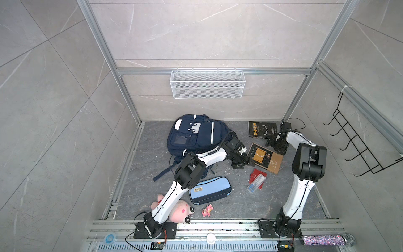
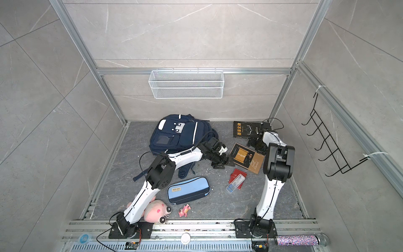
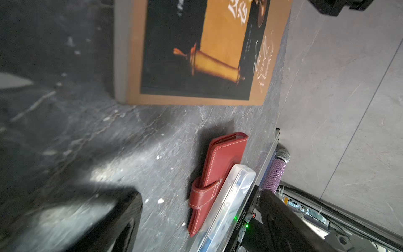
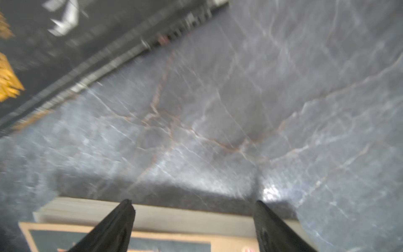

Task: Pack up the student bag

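The large navy-blue fabric backpack lies flat at the back of the dark marble desk, and I see no open mouth on it, so anything lifted may have nowhere to go. Both tools crowd the tan-bordered book with the gold scroll cover and could clash or shove it. My left tool reaches low across the middle, released and empty, beside the book's corner. My right tool, on a high elbow, hangs released over its page edge.
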Controlling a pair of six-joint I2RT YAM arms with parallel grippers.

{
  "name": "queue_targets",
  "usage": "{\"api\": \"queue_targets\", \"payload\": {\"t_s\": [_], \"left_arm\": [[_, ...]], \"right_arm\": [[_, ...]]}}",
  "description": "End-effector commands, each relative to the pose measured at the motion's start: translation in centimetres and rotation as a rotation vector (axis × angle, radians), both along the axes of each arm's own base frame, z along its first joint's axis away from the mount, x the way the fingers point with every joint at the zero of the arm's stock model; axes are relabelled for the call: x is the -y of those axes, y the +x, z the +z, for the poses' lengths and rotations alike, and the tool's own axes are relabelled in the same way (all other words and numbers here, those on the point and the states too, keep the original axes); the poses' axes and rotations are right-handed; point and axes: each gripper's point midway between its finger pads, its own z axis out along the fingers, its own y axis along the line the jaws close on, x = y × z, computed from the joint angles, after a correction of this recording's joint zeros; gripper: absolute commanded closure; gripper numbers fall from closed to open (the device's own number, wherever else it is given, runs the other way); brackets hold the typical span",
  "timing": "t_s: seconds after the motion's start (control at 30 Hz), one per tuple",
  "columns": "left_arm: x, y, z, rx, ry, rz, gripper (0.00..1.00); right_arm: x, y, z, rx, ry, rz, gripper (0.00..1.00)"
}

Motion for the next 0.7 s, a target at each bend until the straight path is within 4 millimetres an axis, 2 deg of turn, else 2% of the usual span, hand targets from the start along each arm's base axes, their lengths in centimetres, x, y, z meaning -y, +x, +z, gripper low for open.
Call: {"api": "queue_targets", "payload": {"t_s": [0.0,0.17,0.4,0.67], "left_arm": [[1.2,0.3,-0.9,-0.020,-0.020,0.020,0.13],[2.1,1.6,-2.0,-0.034,-0.031,0.053,0.13],[2.1,3.9,-3.0,-0.035,-0.040,0.109,0.13],[2.8,6.5,-3.6,-0.055,-0.092,0.172,0.14]], "right_arm": [[-0.2,-2.3,0.6,-0.042,0.040,-0.009,0.12],[-1.2,-5.2,-0.2,-0.092,0.076,-0.001,0.12],[-3.2,-9.6,-1.4,-0.147,0.140,-0.001,0.14],[-4.9,-12.7,-1.7,-0.182,0.201,-0.009,0.15]]}}
